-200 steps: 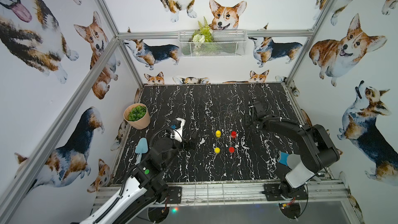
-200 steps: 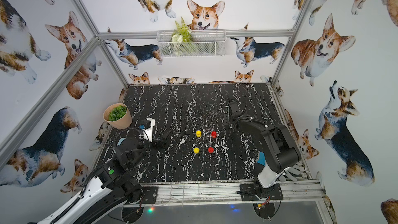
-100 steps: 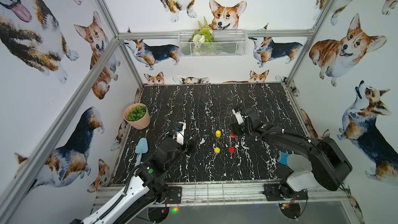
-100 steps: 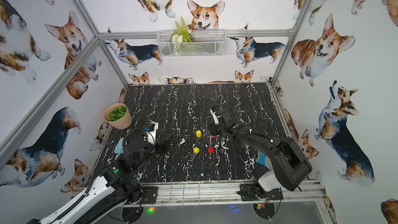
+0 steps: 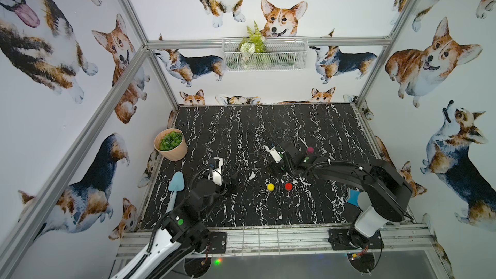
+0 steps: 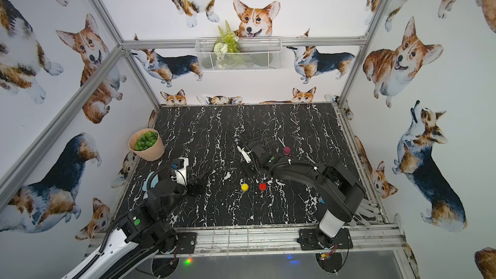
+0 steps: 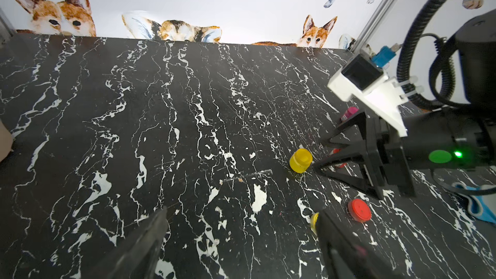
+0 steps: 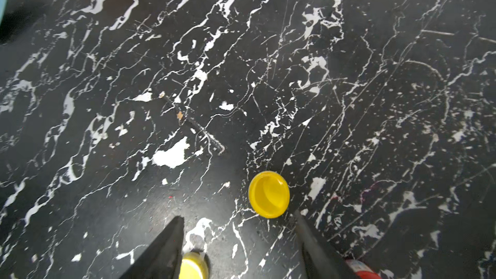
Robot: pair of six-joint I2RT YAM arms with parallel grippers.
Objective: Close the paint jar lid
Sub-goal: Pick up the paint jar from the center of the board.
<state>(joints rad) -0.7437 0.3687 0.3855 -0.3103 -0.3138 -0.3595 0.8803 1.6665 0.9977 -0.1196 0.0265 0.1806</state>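
A yellow lid (image 8: pixel 269 194) lies hollow side up on the black marble table (image 5: pixel 241 135), beside a red lid (image 5: pixel 288 186); both lids show in both top views. The yellow paint jar (image 7: pixel 301 160) stands uncapped just off my right gripper's fingertips. The red jar (image 8: pixel 362 269) shows only partly behind one right finger. My right gripper (image 8: pixel 239 218) hovers open over the two jars and hides them in both top views. My left gripper (image 7: pixel 240 221) is open above bare table, and one of its fingers (image 7: pixel 330 234) covers part of the yellow lid (image 7: pixel 314 221).
A magenta jar (image 5: pixel 310 150) stands behind the right gripper. A potted plant (image 5: pixel 171 144) and a blue trowel (image 5: pixel 175 183) sit at the table's left side. A blue object (image 5: pixel 353 197) lies near the right arm's base. A wire basket (image 5: pixel 264 55) hangs on the back wall.
My right arm has swung left and now sits over the yellow and red jars, with its fingers a little wider. My left gripper has narrowed slightly and edged away from the lids.
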